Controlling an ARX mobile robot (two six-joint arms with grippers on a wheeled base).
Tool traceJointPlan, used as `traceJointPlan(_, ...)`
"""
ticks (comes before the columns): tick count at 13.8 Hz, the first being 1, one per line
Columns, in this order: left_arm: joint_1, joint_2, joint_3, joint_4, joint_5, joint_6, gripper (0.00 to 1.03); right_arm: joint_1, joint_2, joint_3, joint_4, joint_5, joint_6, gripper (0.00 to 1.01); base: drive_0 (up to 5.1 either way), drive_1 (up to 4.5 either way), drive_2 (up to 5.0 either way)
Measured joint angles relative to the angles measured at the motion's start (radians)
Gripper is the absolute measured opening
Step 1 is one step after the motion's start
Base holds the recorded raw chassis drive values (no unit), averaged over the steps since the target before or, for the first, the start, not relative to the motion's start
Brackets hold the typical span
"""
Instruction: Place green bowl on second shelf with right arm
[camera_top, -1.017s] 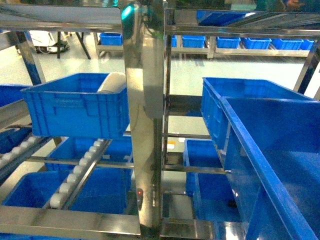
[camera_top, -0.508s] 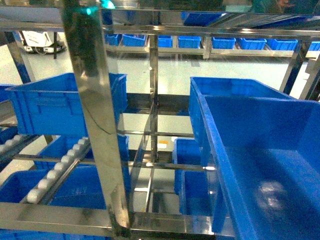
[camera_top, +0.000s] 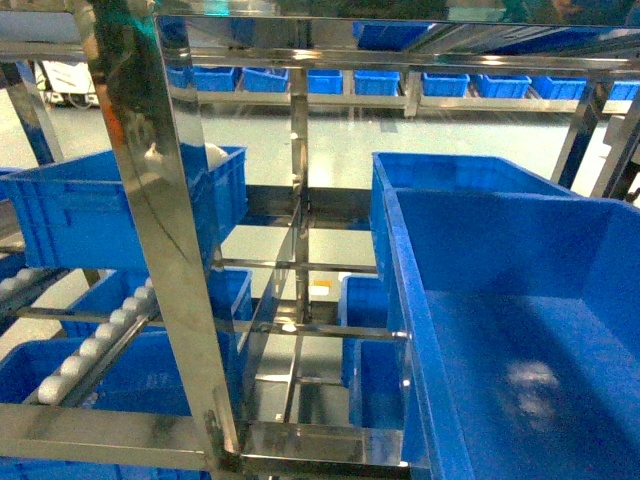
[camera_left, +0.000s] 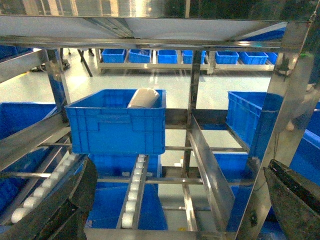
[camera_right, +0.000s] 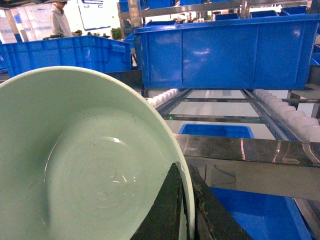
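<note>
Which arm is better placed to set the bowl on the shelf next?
Right. Its gripper already pinches the green bowl by the rim, with the shelf rail just ahead. The left gripper is open and empty.

From my left wrist camera I see the left gripper (camera_left: 180, 200) as two broad, dark, nearly black fingers (camera_left: 55, 210) with curved outlines and a rough, matte, worn-looking surface, one at each lower corner. My right wrist camera shows the right gripper (camera_right: 184, 210) as two slim dark fingers (camera_right: 167, 212), brownish-black, tapering upward to narrow tips, with a scuffed, grainy texture. I can't make out cables, screws or markings
</note>
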Motion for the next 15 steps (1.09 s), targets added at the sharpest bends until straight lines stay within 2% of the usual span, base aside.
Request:
traceJointPlan(1,0.0,0.0,0.0,0.0,0.0,0.0,0.98,0.0,-0.004,-0.004,-0.002,-0.006,-0.003,0.02,0.0,0.0,0.0)
traceJointPlan(4,0.0,0.0,0.0,0.0,0.0,0.0,0.98,-0.001,-0.042,-0.075,-0.105,-0.028,-0.048,0.02,0.0,0.0,0.0)
traceJointPlan(6,0.0,0.0,0.0,0.0,0.0,0.0,0.98,-0.009,-0.053,-0.129,-0.13,-0.04,-0.068,0.02,0.0,0.0,0.0)
traceJointPlan(8,0.0,0.0,0.0,0.0,0.0,0.0,0.98,-0.022,-0.042,-0.185,-0.123,-0.056,-0.111,0.02,0.0,0.0,0.0)
traceJointPlan(11,0.0,0.0,0.0,0.0,0.0,0.0,0.98,-0.061,0.064,-0.275,-0.039,-0.072,-0.167,0.02,0.0,0.0,0.0)
traceJointPlan(15,0.001,0.0,0.0,0.0,0.0,0.0,0.98,-0.058,0.252,-0.292,0.138,-0.073,-0.211,0.02,0.0,0.0,0.0)
